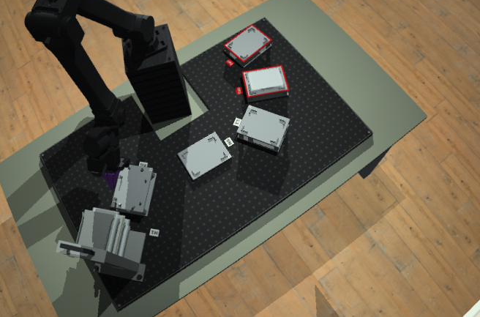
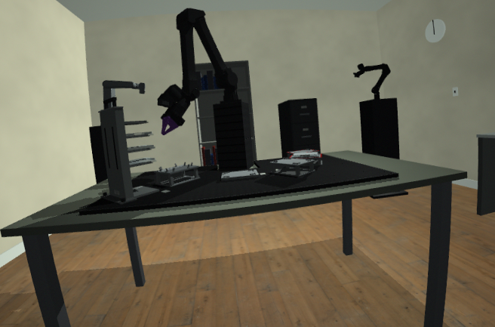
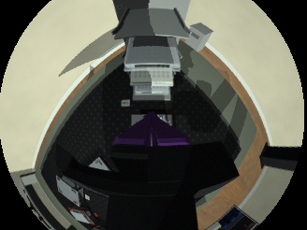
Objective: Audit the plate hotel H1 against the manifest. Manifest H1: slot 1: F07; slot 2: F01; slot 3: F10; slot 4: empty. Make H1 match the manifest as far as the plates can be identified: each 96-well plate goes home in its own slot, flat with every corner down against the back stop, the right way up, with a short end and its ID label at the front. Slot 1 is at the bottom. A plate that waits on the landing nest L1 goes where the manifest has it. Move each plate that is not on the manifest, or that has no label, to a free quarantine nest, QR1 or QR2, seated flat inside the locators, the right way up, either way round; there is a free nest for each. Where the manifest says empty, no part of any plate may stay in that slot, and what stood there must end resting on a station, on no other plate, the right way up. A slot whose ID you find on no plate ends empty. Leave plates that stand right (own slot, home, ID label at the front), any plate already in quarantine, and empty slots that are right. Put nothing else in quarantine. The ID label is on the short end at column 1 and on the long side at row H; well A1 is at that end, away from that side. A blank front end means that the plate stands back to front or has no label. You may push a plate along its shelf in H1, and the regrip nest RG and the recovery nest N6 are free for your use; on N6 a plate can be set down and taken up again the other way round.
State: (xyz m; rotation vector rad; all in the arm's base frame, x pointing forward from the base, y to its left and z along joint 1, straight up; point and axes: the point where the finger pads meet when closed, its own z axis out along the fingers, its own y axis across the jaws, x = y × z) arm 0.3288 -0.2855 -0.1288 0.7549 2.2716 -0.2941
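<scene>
The plate hotel H1 (image 1: 105, 237) stands at the near left corner of the black deck; in the side view (image 2: 119, 151) its four shelves stick out to the right. In the wrist view, light grey plates (image 3: 150, 55) lie on its shelves, one with wells showing (image 3: 153, 77); I cannot read any label. My gripper (image 2: 167, 125) has purple fingers, is shut and holds nothing. It hangs in the air a short way in front of the upper shelves, pointing at them, above the regrip nest RG (image 1: 133, 189). It also shows in the top view (image 1: 110, 179) and the wrist view (image 3: 150, 136).
A white plate lies in one red-framed quarantine nest (image 1: 265, 81); the other red-framed nest (image 1: 248, 42) looks bare. The landing nest L1 (image 1: 263, 127) and the nest N6 (image 1: 204, 155) show bare grey tops. The arm's black base column (image 1: 156, 77) stands behind.
</scene>
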